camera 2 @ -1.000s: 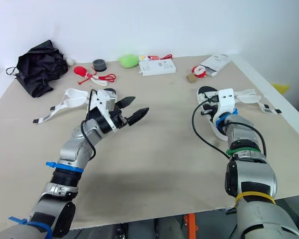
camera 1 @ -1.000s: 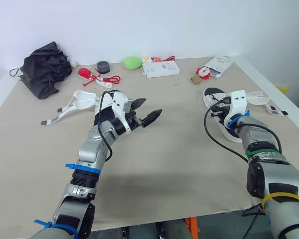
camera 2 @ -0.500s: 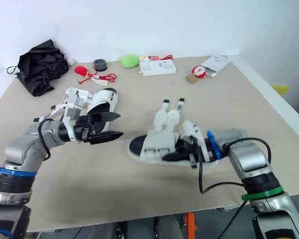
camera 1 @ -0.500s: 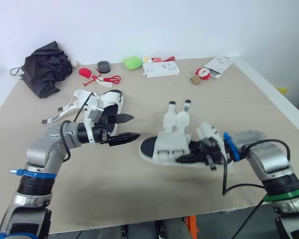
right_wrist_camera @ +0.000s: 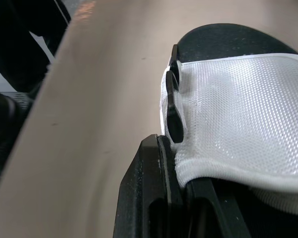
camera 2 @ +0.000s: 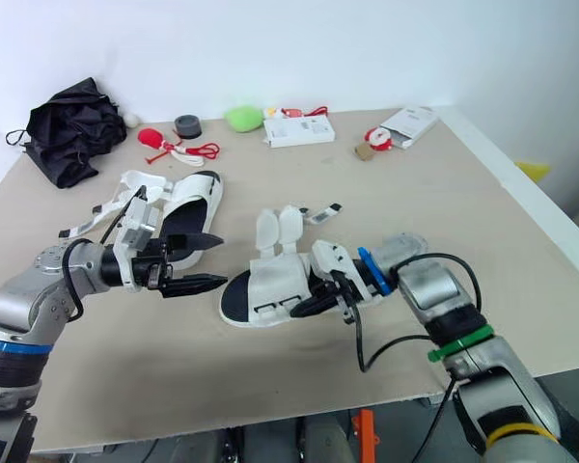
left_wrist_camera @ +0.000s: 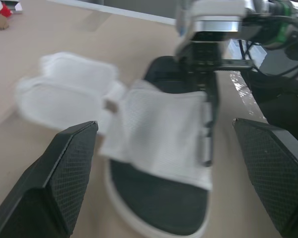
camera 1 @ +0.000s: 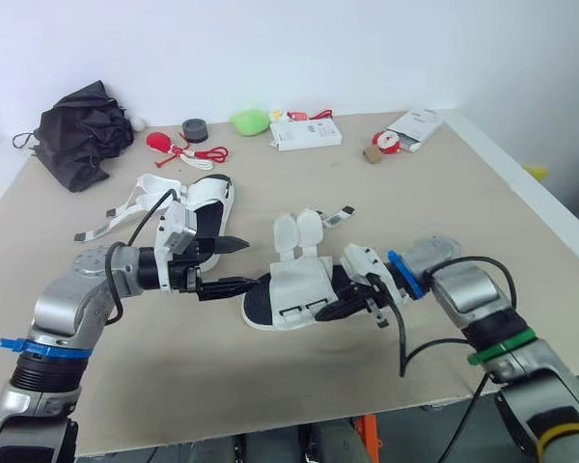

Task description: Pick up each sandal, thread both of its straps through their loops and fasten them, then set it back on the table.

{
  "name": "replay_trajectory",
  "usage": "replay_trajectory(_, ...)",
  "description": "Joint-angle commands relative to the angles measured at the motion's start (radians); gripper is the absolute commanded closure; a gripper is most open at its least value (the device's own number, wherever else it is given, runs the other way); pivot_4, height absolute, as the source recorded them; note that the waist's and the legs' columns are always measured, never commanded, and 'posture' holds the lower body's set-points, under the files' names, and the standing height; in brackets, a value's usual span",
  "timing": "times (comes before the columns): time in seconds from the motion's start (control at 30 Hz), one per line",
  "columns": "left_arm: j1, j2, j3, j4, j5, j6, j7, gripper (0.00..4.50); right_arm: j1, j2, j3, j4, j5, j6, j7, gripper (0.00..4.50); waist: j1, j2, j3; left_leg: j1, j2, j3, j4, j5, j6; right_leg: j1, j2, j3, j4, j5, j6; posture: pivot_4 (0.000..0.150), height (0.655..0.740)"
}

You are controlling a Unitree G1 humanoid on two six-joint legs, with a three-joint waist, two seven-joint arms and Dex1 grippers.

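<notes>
A sandal [camera 1: 294, 289] with a white mesh upper and black footbed lies mid-table, its two strap flaps [camera 1: 299, 231] folded open toward the far side. My right gripper [camera 1: 355, 305] is shut on the sandal's right side; in the right wrist view a black finger [right_wrist_camera: 154, 198] presses against the mesh edge [right_wrist_camera: 238, 109]. My left gripper [camera 1: 243, 263] is open just left of the sandal's end, not touching it. The left wrist view looks between the open fingers [left_wrist_camera: 64, 173] at the sandal [left_wrist_camera: 164, 148]. A second sandal [camera 1: 198, 207] rests at the back left with loose straps.
Along the far edge sit a black bag [camera 1: 77, 130], a red corded item [camera 1: 179, 147], a grey roll [camera 1: 195, 128], a green object [camera 1: 251, 121], a white box [camera 1: 306, 133] and a white packet [camera 1: 417, 125]. The table's right edge [camera 1: 531, 207] is close to my right arm.
My right gripper has brought the sandal from the right side to mid-table and slid it further left. The left gripper has swung down beside it, still open.
</notes>
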Motion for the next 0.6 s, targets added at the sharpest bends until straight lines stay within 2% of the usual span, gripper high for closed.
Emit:
replay_trajectory(0.03,-0.004,0.010,0.020,-0.039,-0.015,0.000,0.002,0.00,-0.065,0.004,-0.002,0.144,-0.066,-0.052,0.016,4.47,0.001,0.000,0.000,0.000,0.000,0.000,0.000,0.001,0.000,0.000,0.000,0.000,0.000,0.001,0.000,0.150,0.7400)
replay_trajectory(0.17,-0.012,-0.002,0.004,-0.022,0.000,-0.015,0.000,0.00,-0.102,0.003,-0.011,0.253,-0.087,-0.110,0.021,4.47,0.004,0.000,0.000,0.000,0.000,0.000,0.000,0.002,0.001,0.000,-0.001,-0.001,0.000,0.002,-0.001,0.150,0.7400)
replay_trajectory(0.6,-0.093,-0.072,-0.073,0.147,0.082,-0.077,-0.041,0.00,-0.062,0.045,-0.015,0.236,-0.083,-0.105,0.017,4.47,0.008,0.000,-0.001,-0.001,-0.002,0.000,0.000,0.002,0.001,0.000,-0.002,-0.001,0.000,0.002,0.000,0.150,0.7400)
